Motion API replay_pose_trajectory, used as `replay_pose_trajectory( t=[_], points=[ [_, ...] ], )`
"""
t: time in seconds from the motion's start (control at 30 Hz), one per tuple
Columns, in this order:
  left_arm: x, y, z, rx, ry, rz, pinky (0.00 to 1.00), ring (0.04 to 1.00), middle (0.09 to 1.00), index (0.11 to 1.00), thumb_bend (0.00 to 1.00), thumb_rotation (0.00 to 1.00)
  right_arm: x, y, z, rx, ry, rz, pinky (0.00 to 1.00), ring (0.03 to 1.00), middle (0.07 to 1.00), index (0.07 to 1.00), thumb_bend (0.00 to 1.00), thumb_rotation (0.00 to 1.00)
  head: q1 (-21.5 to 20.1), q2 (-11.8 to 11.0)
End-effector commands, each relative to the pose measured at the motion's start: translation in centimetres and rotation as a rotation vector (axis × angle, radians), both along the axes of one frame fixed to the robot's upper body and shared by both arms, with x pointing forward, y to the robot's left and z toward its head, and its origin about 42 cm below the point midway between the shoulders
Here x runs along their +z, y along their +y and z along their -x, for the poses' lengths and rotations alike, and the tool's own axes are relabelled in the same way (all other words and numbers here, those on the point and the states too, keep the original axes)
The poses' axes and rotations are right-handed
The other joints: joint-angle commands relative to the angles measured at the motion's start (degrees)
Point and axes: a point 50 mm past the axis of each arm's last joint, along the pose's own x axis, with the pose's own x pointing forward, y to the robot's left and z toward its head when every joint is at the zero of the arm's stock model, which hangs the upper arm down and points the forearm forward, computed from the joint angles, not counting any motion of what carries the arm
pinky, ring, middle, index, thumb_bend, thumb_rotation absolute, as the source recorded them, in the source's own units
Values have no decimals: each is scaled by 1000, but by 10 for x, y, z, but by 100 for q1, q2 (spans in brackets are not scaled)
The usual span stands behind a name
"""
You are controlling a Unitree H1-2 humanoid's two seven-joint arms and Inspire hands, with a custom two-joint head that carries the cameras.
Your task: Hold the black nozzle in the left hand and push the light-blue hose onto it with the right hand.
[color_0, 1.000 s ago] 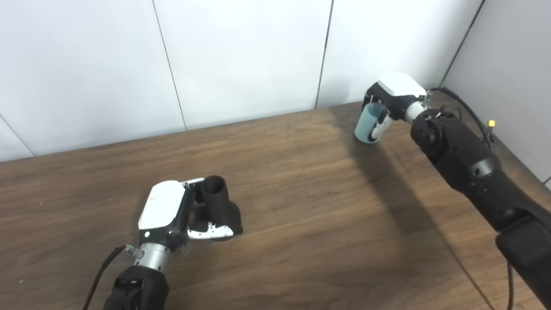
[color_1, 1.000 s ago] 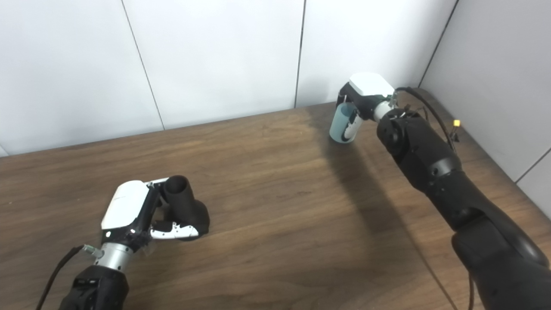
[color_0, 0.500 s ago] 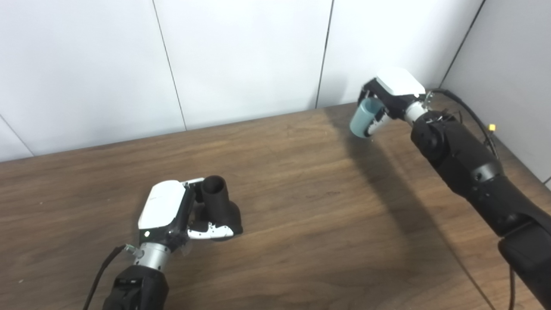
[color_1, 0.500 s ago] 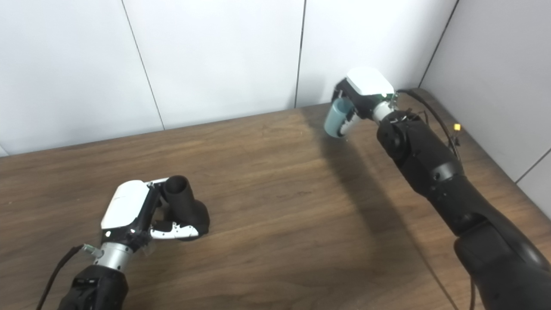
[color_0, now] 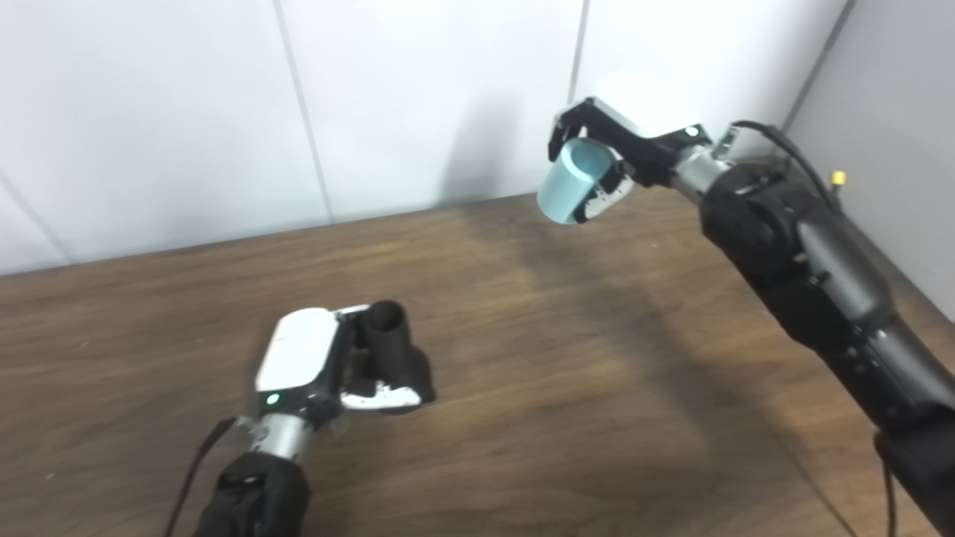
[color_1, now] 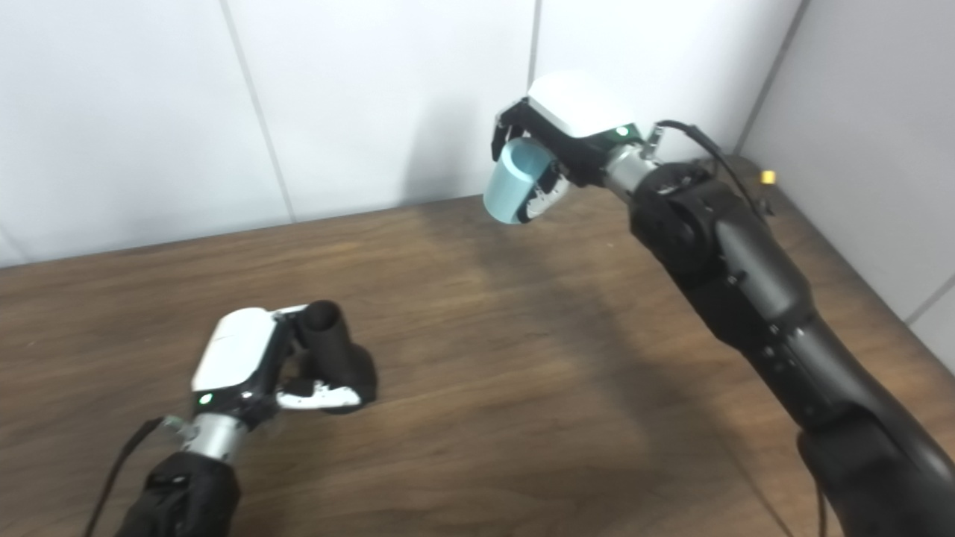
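The black nozzle [color_0: 393, 350] stands upright on the wooden table [color_0: 567, 373], its open round mouth facing up. My left hand [color_0: 317, 369] is shut on the nozzle, fingers wrapped around its lower part at the table's near left. A short light-blue hose [color_0: 568, 181] is held in the air at the upper right, tilted with its closed-looking end toward the lower left. My right hand [color_0: 627, 145] is shut on the hose, well above the table and far to the right of the nozzle.
White wall panels [color_0: 418, 97] rise right behind the table's far edge. A grey wall [color_0: 895, 97] closes the right side. A black cable with a yellow connector [color_0: 838, 179] runs along my right forearm [color_0: 806, 253].
My right hand has lifted the light-blue hose off the table and carried it up and to the left. The left hand keeps the nozzle in place; the camera view has shifted slightly.
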Motion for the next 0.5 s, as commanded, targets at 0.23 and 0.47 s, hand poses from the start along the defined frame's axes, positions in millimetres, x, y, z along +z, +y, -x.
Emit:
replay_pose_trajectory(
  t=[0.23, 0.47],
  points=[
    [-8, -20, 3, -9, 19, -37, 423, 541, 468, 490, 526, 0, 51, 42, 28, 203, -60, -5, 415, 380, 502, 513, 516, 0, 727, 83],
    [-7, -32, 2, -15, 20, -42, 433, 554, 479, 486, 525, 0, 47, 68, 41, 343, -54, -32, 371, 375, 502, 505, 516, 0, 1064, 151]
  ],
)
